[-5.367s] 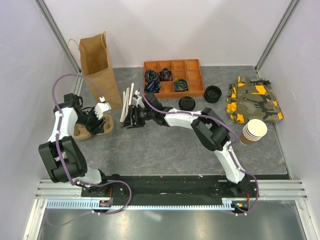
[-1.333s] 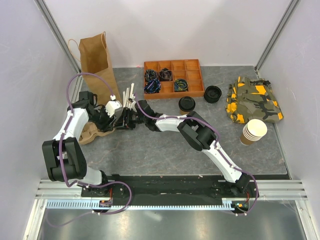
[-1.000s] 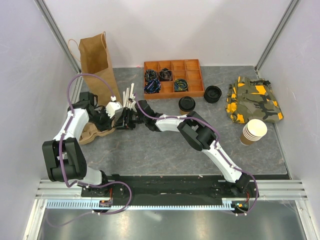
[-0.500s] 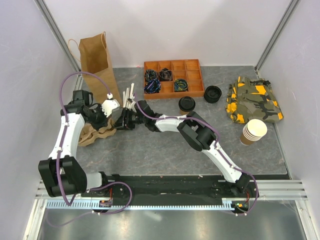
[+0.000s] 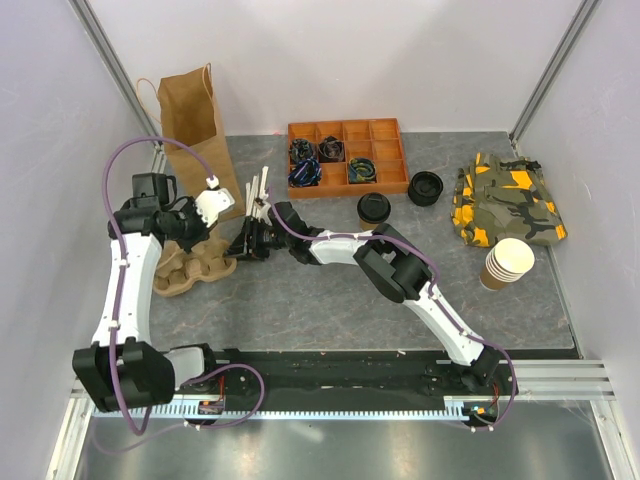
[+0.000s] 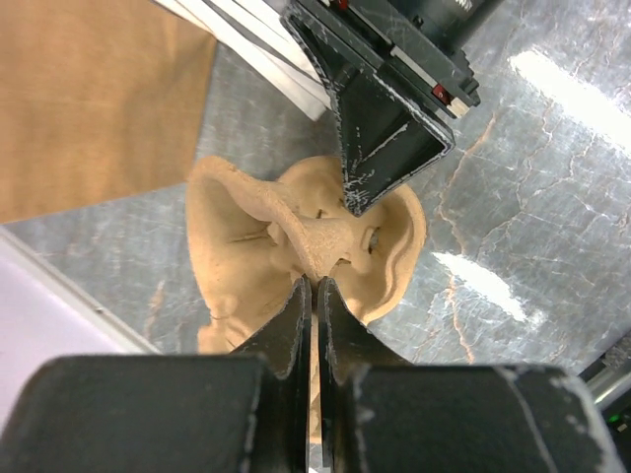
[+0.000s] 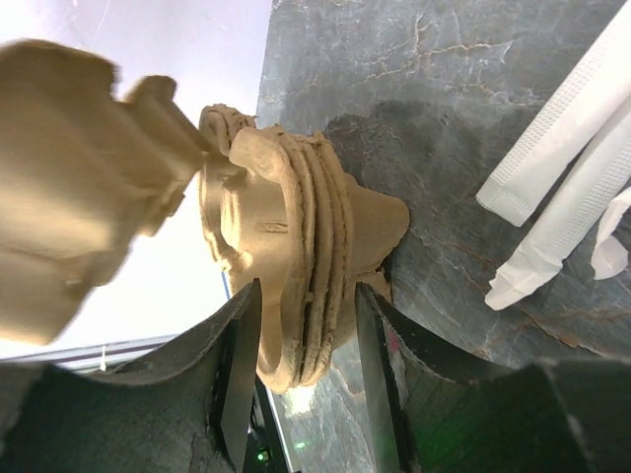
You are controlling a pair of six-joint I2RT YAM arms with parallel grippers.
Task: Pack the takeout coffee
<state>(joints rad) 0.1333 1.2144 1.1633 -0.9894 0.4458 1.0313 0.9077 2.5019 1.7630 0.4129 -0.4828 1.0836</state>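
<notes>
Near the worktop's [image 5: 330,300] left edge, your left hand [image 6: 315,283] is pinched tight on a pulp carrier's [image 6: 237,227] ridge. Your right hand [image 7: 308,291] straddles the carrier stack [image 7: 296,217]; you cannot tell whether it grips. The takeout coffee [image 5: 373,207] stands upright, lid up, in front of the orange organizer.

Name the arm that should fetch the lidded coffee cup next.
Right. The lidded cup stands right of centre, close to that arm. The left gripper is shut on a pulp carrier far left; the right gripper brackets the carrier stack.
</notes>
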